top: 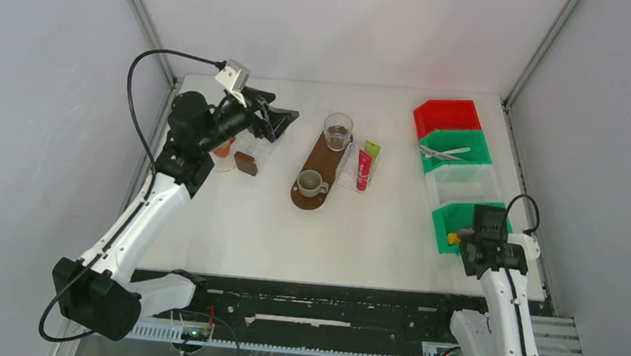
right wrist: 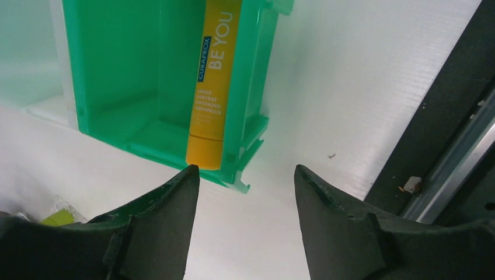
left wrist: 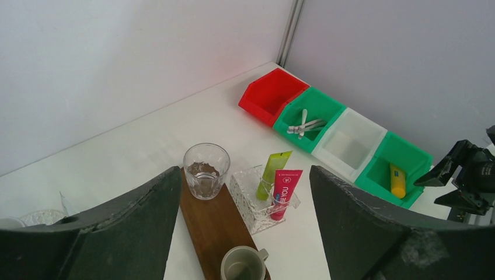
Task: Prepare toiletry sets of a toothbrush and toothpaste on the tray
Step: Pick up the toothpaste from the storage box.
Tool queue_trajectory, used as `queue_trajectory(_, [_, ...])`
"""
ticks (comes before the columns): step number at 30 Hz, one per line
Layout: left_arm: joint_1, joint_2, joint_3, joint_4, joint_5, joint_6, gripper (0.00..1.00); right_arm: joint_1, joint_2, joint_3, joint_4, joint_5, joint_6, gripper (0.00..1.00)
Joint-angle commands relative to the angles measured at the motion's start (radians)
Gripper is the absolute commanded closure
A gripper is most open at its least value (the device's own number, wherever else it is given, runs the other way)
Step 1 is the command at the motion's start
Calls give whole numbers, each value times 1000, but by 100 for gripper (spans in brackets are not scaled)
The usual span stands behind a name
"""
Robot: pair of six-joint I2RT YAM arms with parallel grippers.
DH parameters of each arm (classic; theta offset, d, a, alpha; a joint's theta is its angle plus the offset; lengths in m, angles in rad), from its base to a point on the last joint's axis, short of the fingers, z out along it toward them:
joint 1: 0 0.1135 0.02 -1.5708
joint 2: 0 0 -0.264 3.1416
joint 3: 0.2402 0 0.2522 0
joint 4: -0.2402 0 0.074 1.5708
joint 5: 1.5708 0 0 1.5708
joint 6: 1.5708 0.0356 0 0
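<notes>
The pink toothpaste tube point(left wrist: 285, 192) and the green toothpaste tube point(left wrist: 272, 172) lean side by side in a clear holder point(left wrist: 251, 201). The holder sits just beside the right edge of the wooden tray point(left wrist: 213, 224). No tube lies on the tray itself. A glass point(left wrist: 205, 170) stands at the far end of the tray and a mug point(left wrist: 242, 263) stands at the near end.

A yellow toothpaste tube point(right wrist: 213, 87) lies flat in the near green bin point(right wrist: 117, 70), along its right wall, with its cap toward the open front.

The right gripper point(right wrist: 245, 172) hangs just in front of that bin. Its two fingers are apart and hold nothing. The tube's cap is close to the left finger point(right wrist: 169, 204) but not between the fingers.

The white toothbrushes point(left wrist: 303, 123) lie in another green bin point(left wrist: 321, 105) farther back. A red bin point(left wrist: 271, 93) is behind that one, and a white bin point(left wrist: 350, 143) sits between the two green ones.

The left gripper point(left wrist: 244, 169) is up in the air at the left side of the white table point(top: 231, 222), well apart from the tubes. Its fingers are spread wide and it holds nothing.
</notes>
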Motion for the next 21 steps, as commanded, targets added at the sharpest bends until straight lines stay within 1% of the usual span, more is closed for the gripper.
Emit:
queue_trajectory(1, [9,-3,19,24,22,10,16,-27,11,-10,91,9,25,32])
queue_trajectory(8, [10,-1,20,24,24,9,16,-114,43,-60,190,-61,-25,39])
queue_trajectory(14, [12,2,21,22,26,10,16,-136,64,-68,258,-89,-104,54])
queue_trajectory(18, [12,3,22,21,27,11,16,-145,62,-68,280,-103,-152,65])
queue_trajectory(21, [12,4,23,19,28,11,16,-151,67,-68,301,-118,-189,68])
